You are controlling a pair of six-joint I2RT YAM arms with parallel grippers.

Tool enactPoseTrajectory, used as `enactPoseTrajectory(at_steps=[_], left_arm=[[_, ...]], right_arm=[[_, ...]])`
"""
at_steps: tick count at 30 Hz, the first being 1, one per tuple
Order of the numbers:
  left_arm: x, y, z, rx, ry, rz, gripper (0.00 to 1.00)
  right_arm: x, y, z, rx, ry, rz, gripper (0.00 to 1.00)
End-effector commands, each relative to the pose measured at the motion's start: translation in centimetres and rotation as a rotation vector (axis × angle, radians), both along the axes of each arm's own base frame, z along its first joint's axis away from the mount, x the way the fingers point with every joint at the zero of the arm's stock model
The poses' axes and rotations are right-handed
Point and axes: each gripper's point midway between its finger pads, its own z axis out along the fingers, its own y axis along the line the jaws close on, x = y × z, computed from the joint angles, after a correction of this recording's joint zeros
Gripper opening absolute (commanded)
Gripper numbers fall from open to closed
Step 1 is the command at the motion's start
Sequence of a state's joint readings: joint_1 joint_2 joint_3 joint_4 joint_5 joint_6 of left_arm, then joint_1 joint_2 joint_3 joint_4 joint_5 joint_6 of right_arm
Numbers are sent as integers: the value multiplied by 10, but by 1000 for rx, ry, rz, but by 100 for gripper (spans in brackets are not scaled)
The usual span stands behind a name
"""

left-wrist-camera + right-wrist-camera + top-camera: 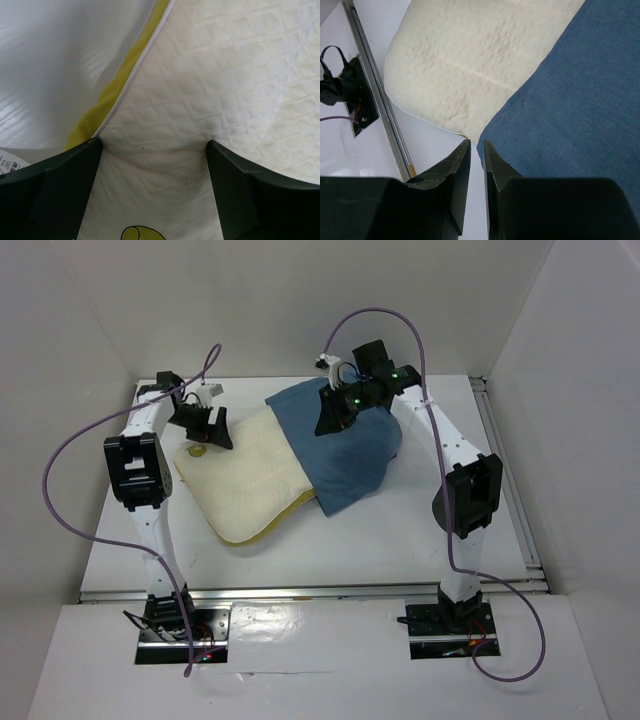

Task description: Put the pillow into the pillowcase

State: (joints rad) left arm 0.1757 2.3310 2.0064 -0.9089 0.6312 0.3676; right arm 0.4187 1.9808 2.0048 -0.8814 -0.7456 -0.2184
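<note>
- On the surface (400, 540), top view: the pillow (245, 480) is lying diagonally, its far end sitting inside the pillowcase (350, 455).
- Left wrist: the left end effector (154, 145) is standing fully open over the pillow's corner, gripping nothing.
- Right wrist: the right end effector (476, 144) is sitting nearly closed at the pillowcase's edge; any hold is unclear.

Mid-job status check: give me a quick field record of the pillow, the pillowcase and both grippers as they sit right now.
pillow: cream, flat on the table, far right end inside the pillowcase, rest exposed
pillowcase: blue, wrinkled, covers only that end
left gripper: open wide, at the pillow's corner by the yellow mark, gripping nothing
right gripper: jaws nearly together, above the pillowcase edge, nothing seen between them
insertion: partial
</note>
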Motion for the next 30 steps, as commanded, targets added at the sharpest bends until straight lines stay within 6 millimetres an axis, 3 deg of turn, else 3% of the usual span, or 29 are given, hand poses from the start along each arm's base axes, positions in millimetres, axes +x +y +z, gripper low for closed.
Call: enactPoseTrajectory(at_steps=[1, 6, 10, 15, 17, 18, 20, 24, 25, 28, 29, 30], left_arm=[[-4, 47, -27, 266, 10, 5, 100], [-38, 22, -62, 117, 179, -86, 100], [-34, 21, -60, 84, 173, -73, 98], [-35, 8, -46, 39, 153, -102, 58], [-40, -2, -51, 33, 188, -125, 9], [-40, -3, -48, 31, 195, -118, 0], [-37, -8, -47, 23, 192, -128, 0], [-20, -5, -11, 51, 83, -93, 0], [-4, -5, 17, 89, -12, -66, 0], [17, -2, 66, 203, -178, 2, 0], [31, -9, 113, 244, -345, 5, 0], [33, -7, 128, 303, -396, 26, 0]], right_arm=[[1, 0, 14, 18, -29, 11, 24], [5, 2, 4, 10, -11, 11, 24], [5, 5, 6, 5, -23, 12, 24], [8, 3, 3, -10, -22, 0, 24], [7, 8, 2, -10, -22, 9, 24], [7, 8, 2, -10, -22, 9, 24], [7, 8, 2, -10, -22, 9, 24], [9, 9, 3, -6, -31, 9, 24], [12, 9, 4, -8, -44, 3, 24], [12, 9, 10, 4, -45, -9, 25], [15, 11, 12, 17, -46, -21, 25], [18, 12, 20, 24, -59, -35, 27]])
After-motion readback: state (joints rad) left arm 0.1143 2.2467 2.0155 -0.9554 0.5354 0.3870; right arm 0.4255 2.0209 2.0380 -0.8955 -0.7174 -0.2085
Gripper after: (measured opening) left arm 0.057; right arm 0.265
